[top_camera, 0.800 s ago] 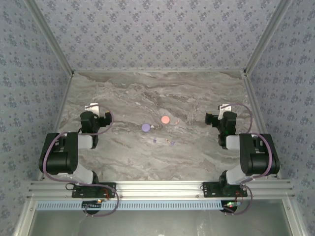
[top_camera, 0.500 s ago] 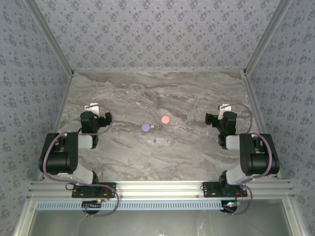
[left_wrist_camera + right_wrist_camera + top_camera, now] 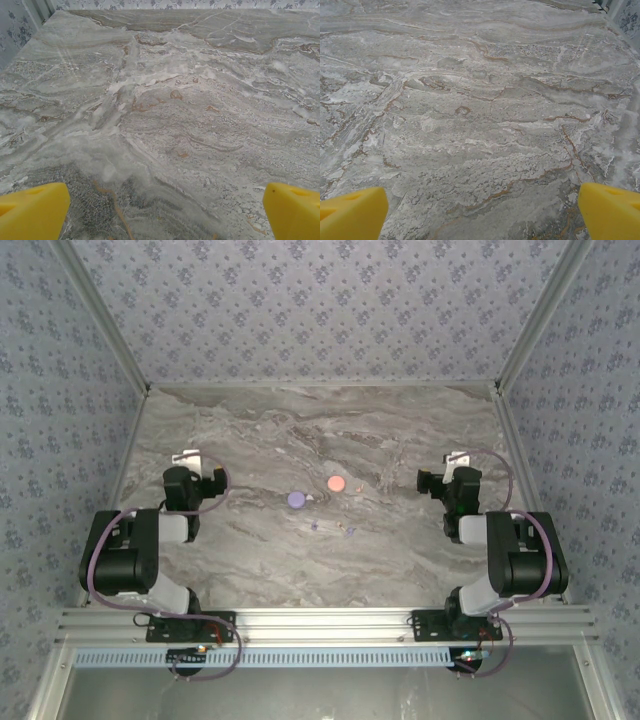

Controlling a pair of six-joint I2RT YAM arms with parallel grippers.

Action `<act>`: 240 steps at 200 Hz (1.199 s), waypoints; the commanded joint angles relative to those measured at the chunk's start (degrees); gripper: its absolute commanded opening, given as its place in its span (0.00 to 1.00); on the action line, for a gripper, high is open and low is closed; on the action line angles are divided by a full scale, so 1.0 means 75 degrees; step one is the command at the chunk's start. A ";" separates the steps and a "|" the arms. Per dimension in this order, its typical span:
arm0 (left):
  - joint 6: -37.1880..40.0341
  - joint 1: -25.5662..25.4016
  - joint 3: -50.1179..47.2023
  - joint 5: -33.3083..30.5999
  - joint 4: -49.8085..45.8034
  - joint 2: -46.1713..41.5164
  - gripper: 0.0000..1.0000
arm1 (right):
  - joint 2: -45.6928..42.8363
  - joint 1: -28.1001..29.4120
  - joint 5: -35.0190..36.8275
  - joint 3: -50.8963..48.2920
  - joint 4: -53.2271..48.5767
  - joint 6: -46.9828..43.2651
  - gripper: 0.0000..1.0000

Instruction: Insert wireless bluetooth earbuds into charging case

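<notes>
With left pincer and right pincer both splayed and empty, approach one tiny earbud low and centred, pinching gently off the tabletop.

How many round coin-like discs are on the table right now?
2. The purple disc lies near the middle of the table; the salmon-pink disc sits apart from it, just up and right in the top view. Nothing seems hidden.
</notes>
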 commanded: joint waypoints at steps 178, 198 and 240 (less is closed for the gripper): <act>-0.2749 -0.2001 0.4334 0.0640 -0.8457 -0.1593 0.99 | -0.0836 0.1236 -0.1885 0.4313 -0.8344 0.2028 1.00; -0.2756 -0.2513 0.5098 0.0651 -0.9112 -0.0838 0.99 | -0.0422 0.1700 -0.2415 0.4640 -0.8522 0.2100 1.00; -0.2802 -0.3113 0.6136 0.1753 -0.9273 0.0552 0.92 | 0.0365 0.2471 -0.3100 0.5212 -0.8612 0.2518 0.90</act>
